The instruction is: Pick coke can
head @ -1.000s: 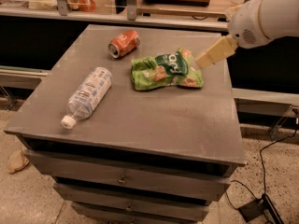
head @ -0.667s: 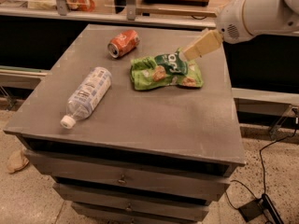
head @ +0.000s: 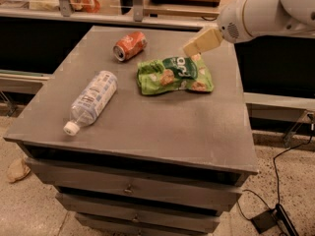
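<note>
The coke can point(head: 130, 45) lies on its side near the far left part of the grey cabinet top point(head: 162, 127), its silver top facing left-front. My gripper point(head: 191, 48) comes in from the upper right on a white arm. It hangs above the far edge of the green snack bag point(head: 174, 74), well to the right of the can and apart from it. It holds nothing.
A clear plastic water bottle point(head: 92, 101) with a white cap lies on its side at the left front. The cabinet has drawers below. A counter with a bag stands behind. A cable and box lie on the floor at right.
My gripper and arm have moved left and toward the far side, from beside the bag's right end to above its far edge. The can, bag and bottle have not moved.
</note>
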Robot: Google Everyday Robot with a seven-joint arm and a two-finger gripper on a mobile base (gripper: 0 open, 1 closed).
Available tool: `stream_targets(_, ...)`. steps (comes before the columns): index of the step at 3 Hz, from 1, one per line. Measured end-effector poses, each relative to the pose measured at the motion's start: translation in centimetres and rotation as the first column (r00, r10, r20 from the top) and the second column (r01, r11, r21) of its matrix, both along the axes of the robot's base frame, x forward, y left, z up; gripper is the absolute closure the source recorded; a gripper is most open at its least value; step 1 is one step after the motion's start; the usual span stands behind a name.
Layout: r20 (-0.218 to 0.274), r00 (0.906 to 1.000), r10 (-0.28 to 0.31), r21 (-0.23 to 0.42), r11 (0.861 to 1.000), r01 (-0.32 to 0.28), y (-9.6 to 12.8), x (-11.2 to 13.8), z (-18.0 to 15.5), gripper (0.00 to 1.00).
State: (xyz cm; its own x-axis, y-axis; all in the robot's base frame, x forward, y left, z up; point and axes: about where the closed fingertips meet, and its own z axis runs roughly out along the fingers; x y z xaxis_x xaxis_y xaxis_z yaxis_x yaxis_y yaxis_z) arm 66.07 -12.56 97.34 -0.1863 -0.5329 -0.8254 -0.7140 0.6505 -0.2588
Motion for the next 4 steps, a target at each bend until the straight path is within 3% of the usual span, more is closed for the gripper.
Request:
stream_targets(1,0.014,0.9996,-0.023,0.004,1.000,0.022,0.3,0.7,-0.6,0.00)
stream_targets(2,0.104,0.9941,-0.031,0.033,0.999,0.028,2.0,3.3,-1.4,0.00)
stream_targets(3,0.207,0.9769,-0.053,0.076,0.996,0.038,3.7,6.6,-0.7,0.00)
stream_targets(4,0.267,0.9621,-0.058,0.084,0.996,0.037,5.2,9.0,-0.6,0.00)
